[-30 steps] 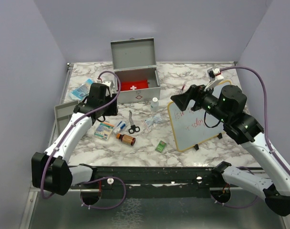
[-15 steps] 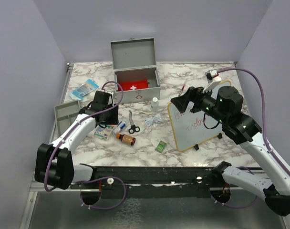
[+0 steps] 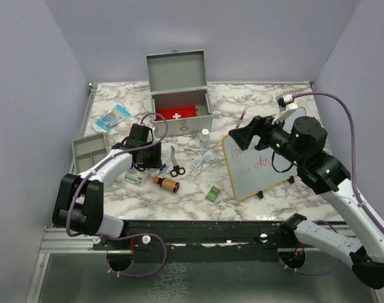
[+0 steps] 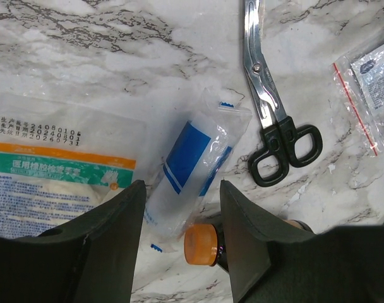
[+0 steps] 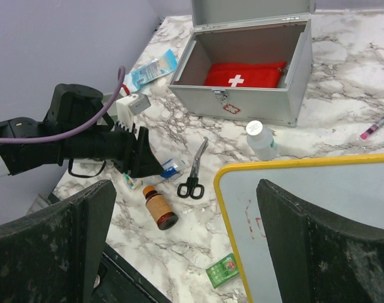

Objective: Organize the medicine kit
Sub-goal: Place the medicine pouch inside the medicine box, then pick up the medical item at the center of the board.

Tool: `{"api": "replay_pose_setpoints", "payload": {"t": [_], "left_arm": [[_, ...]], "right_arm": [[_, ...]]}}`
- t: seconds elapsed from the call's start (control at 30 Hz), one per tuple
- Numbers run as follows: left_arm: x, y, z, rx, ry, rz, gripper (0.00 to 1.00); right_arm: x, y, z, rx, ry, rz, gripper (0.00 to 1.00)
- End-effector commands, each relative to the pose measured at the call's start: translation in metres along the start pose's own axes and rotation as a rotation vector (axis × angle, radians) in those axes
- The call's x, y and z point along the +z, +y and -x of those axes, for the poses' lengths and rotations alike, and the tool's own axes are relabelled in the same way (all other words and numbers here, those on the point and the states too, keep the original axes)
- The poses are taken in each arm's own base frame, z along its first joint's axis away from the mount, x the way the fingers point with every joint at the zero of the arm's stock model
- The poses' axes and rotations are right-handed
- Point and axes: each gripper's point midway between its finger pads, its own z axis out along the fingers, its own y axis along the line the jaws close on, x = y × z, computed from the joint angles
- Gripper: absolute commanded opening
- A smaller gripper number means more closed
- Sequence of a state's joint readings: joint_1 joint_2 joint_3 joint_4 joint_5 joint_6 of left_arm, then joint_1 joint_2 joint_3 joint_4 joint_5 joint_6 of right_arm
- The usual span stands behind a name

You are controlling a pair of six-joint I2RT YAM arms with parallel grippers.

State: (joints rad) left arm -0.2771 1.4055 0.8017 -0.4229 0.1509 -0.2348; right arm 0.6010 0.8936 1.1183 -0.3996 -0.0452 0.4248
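The medicine kit [image 3: 179, 101] stood at the far middle of the marble table [image 3: 274, 101], its lid tipped up and back and its front latch facing the near edge. A red pouch [image 3: 177, 113] with a white cross lay inside it. Both my grippers were well apart from the kit.

My left gripper [image 4: 180, 189] hung low over the clutter just near-left of the kit, with its fingers [image 4: 110, 240] partly spread. The near end of a blue-and-white bandage roll [image 4: 192, 164] in clear wrap lay in the gap between them. I could not tell whether either finger touched the wrap. Just near of the roll lay a brown bottle [image 4: 201, 245] on its side, orange cap pointing left. Black-handled scissors [image 4: 274, 120] lay just right of the roll, blades pointing far. A printed packet [image 4: 53, 183] with an orange and green band lay to its left.

My right gripper [image 5: 184, 189] was raised above the right half of the table, fingers spread wide with nothing between them. It sat over the far-left corner of the whiteboard [image 3: 258, 161]. A small white bottle [image 3: 205, 137] stood between the board and the kit.
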Motion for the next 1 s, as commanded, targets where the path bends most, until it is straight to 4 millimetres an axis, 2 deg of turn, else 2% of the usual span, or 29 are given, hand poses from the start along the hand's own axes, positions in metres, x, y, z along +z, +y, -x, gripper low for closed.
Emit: {"api": "replay_pose_setpoints", "payload": {"t": [0.0,0.63,0.97], "left_arm": [[0.010,-0.004,0.000,-0.008,-0.002,-0.032,0.51],[0.019,-0.002,-0.009,0.001,0.037,-0.029,0.45],[0.013,-0.005,-0.001,0.008,0.009,-0.037,0.32]], "right_arm": [[-0.001,-0.005,-0.005,-0.003,0.008,-0.021,1.00],[-0.008,-0.003,-0.002,0.005,-0.005,-0.017,1.00],[-0.011,-0.002,-0.001,0.006,-0.013,-0.011,1.00]]}}
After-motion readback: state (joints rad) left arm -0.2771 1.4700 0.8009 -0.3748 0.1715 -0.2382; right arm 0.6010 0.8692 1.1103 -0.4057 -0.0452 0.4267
